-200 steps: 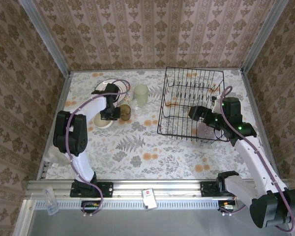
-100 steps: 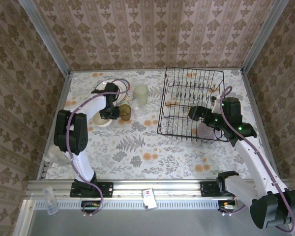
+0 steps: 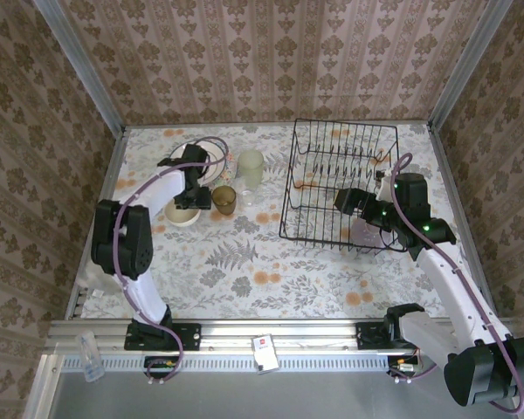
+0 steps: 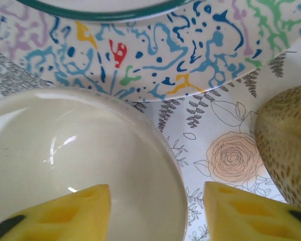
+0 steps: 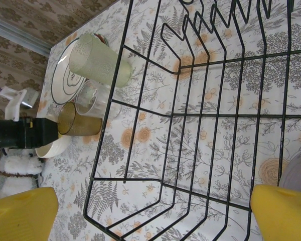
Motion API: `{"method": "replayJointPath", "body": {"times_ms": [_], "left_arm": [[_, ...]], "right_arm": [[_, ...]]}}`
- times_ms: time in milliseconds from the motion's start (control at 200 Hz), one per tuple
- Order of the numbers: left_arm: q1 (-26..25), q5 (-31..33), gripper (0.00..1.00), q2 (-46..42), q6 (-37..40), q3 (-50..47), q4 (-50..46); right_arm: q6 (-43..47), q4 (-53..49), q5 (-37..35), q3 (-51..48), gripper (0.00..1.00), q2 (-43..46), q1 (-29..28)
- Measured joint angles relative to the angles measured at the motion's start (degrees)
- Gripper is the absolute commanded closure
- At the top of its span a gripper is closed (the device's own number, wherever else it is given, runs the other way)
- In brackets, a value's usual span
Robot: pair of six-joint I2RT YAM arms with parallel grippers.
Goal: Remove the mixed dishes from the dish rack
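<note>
Two sets of jaws, and both stand parted. My left gripper (image 4: 155,213) straddles the rim of the cream bowl (image 4: 65,150), one finger inside and one outside, clamping nothing. That bowl sits on the table (image 3: 271,262) left of the dish rack (image 3: 341,179), just beside the colourful plate (image 4: 165,50) and near the brown cup (image 3: 224,200). My right gripper (image 5: 150,216) hangs spread wide above the rack, beside the lavender bowl (image 5: 297,170) at its near right corner.
</note>
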State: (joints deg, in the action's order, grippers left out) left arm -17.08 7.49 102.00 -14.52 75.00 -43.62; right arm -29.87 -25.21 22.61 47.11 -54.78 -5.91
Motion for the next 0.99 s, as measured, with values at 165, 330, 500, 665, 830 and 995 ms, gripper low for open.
{"method": "replayJointPath", "body": {"times_ms": [165, 330, 500, 665, 830, 995], "left_arm": [[0.46, 1.57, 0.23, -6.40, 0.44, -1.05, -0.96], [1.44, 4.28, 0.00, -12.50, 1.07, -1.84, -2.49], [1.70, 3.04, 0.00, -22.12, 0.81, -3.37, -2.93], [1.70, -2.54, 0.00, -35.60, -1.42, -4.11, -0.37], [-0.55, -11.37, 0.02, -44.04, -4.24, -4.11, 4.15], [-12.26, -16.63, 0.04, -42.53, -5.51, -3.93, 7.76]], "right_arm": [[0.20, -0.76, -0.39, 0.00, 0.00, 0.00, 0.00], [0.39, -0.79, -1.05, 0.00, 0.00, 0.00, 0.00], [1.44, -1.55, -2.14, 0.00, 0.00, 0.00, 0.00], [1.95, -3.65, -4.42, 0.04, 0.00, 0.00, 0.00], [2.54, -6.80, -8.00, 0.04, 0.00, 0.00, 0.02], [2.45, -9.55, -13.29, 0.04, 0.00, -0.20, 0.15]]}}
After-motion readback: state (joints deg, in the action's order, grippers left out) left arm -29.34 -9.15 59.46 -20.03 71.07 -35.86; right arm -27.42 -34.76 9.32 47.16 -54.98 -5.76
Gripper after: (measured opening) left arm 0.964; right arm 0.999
